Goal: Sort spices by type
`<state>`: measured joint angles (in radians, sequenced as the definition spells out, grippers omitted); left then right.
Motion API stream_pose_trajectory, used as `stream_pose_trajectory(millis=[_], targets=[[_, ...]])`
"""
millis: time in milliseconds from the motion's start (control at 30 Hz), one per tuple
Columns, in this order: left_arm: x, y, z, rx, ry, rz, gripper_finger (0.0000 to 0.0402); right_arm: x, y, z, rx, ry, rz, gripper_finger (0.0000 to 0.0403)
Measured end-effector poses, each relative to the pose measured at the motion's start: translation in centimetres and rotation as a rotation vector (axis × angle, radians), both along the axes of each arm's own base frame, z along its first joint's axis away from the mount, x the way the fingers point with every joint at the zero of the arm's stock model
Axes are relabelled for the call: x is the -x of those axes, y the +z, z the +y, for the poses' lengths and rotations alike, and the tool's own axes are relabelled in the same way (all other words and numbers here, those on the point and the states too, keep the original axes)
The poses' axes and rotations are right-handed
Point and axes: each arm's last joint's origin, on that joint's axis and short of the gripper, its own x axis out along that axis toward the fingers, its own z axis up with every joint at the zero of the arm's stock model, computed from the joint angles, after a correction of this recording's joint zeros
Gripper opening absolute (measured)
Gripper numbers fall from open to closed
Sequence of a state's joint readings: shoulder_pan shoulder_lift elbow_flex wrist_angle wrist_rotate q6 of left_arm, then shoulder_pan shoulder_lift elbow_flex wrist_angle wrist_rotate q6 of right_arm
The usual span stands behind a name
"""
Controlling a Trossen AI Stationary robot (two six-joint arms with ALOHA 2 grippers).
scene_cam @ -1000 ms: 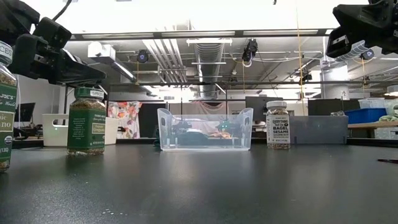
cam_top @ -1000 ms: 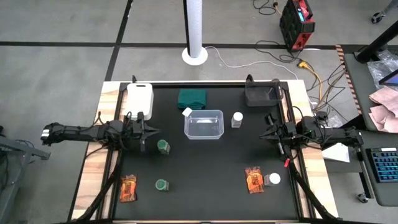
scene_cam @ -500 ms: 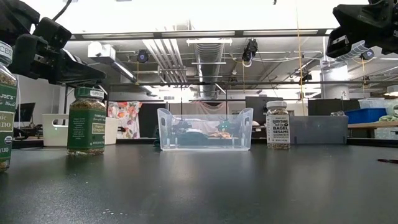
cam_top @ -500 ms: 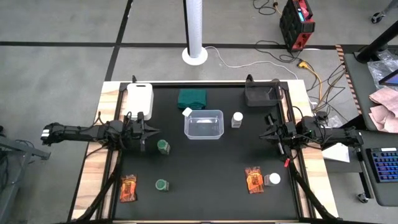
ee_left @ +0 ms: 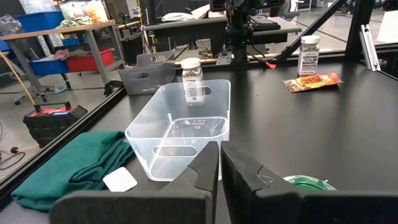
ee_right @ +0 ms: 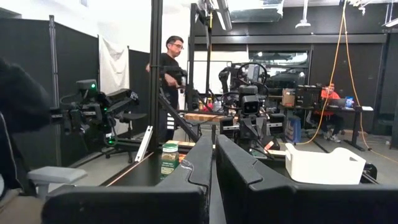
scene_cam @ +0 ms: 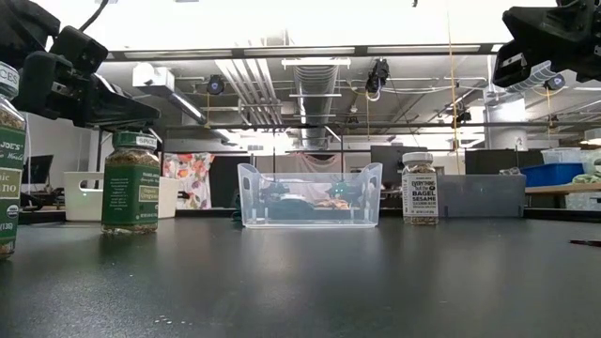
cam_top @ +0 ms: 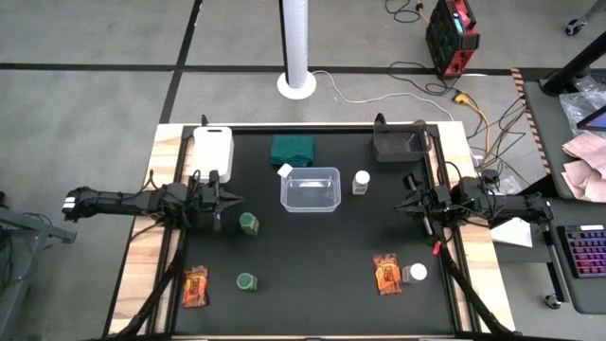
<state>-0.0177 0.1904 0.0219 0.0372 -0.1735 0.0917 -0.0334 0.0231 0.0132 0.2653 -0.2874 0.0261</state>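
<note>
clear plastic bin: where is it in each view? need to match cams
High view: clear plastic bin just above table centre.
Low view: bin mid-frame on the far tabletop.
Left wrist view: bin centre, past the shut left gripper.
Right wrist view: not visible.
Shared landmark: white-lidded jar beside the bin, also seen low and left wrist.

Bright overhead light, glaring ceiling, sharp
</note>
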Motion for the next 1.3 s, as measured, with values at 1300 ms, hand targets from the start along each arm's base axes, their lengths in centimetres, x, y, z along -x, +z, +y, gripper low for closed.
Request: stream_pose_trajectory(millis=[1300], targets=[[0.0, 0.67, 0.31, 0.626, 0.168, -0.203, 0.0002, -0.02, -0.06, 0.0, 0.073, -0.019, -0.013, 0.0013]])
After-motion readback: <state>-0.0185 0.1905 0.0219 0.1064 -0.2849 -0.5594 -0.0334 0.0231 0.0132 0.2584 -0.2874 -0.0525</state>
